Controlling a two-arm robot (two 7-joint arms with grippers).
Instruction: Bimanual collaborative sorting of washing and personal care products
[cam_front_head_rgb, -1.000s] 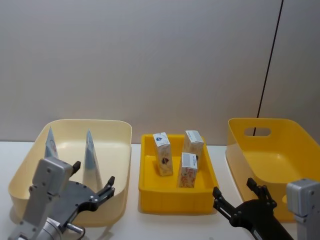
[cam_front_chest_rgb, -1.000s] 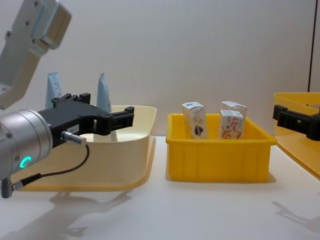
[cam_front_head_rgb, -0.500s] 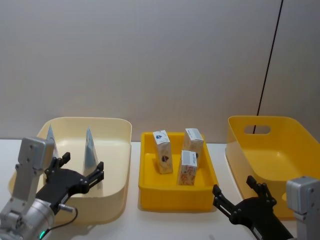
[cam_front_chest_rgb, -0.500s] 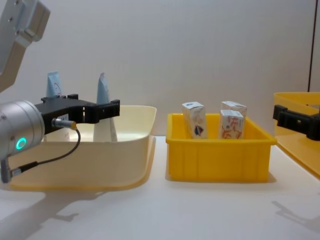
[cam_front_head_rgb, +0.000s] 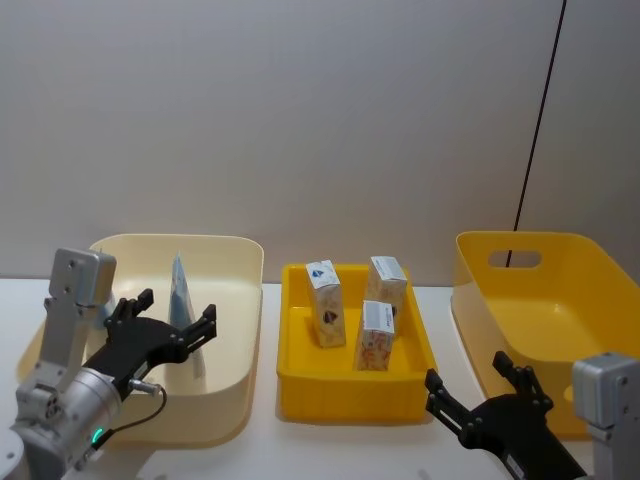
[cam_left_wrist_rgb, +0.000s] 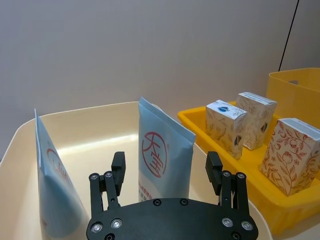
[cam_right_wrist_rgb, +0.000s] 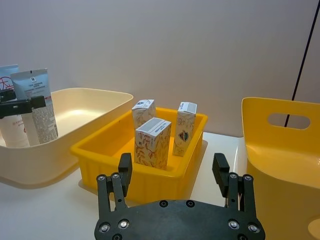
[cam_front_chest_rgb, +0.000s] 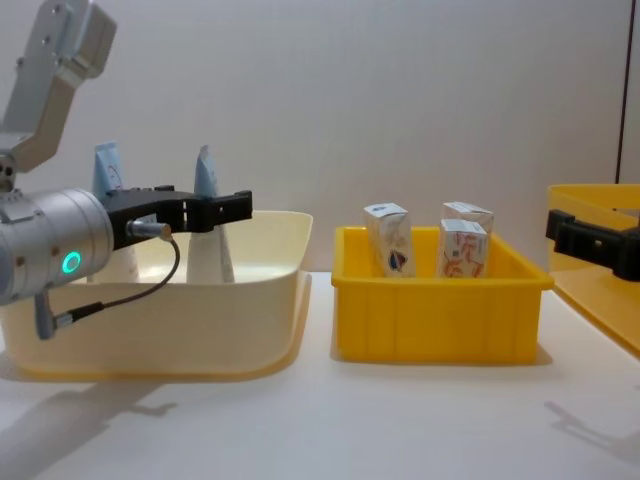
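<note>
While three small cartons (cam_front_head_rgb: 375, 338) stand upright in the shallow yellow tray (cam_front_head_rgb: 350, 402) at the middle of the bench (cam_front_chest_rgb: 400, 420), the left claw (cam_left_wrist_rgb: 166, 160) reaches over the near rim of the cream tub (cam_front_head_rgb: 250, 300). Its fingers are spread wide and hold nothing. The nearer tube (cam_left_wrist_rgb: 160, 132) stands framed between them, with no pad seen touching it. That wide spread looks chosen to clear the tube's broad, flat face before any squeeze.

A second tube (cam_left_wrist_rgb: 52, 185) stands just beside it in the same tub, nearer the robot's left. Both are pale-blue soft plastic wedges. They are fat at the base and taper to a thin crimped seam on top, which is why they stand upright.

The cartons are crisp, square-cornered card. One is printed in an orange-red leaf pattern and two in a tan pattern with a dark blue emblem. They are grouped close together but apart from the tubes.

The right claw (cam_right_wrist_rgb: 172, 167) hangs low over the bench in front of the tray and the deep yellow bin (cam_front_head_rgb: 560, 300). It is equally wide open and empty, apparently waiting its turn. The bin is smooth moulded plastic with a handle slot.
</note>
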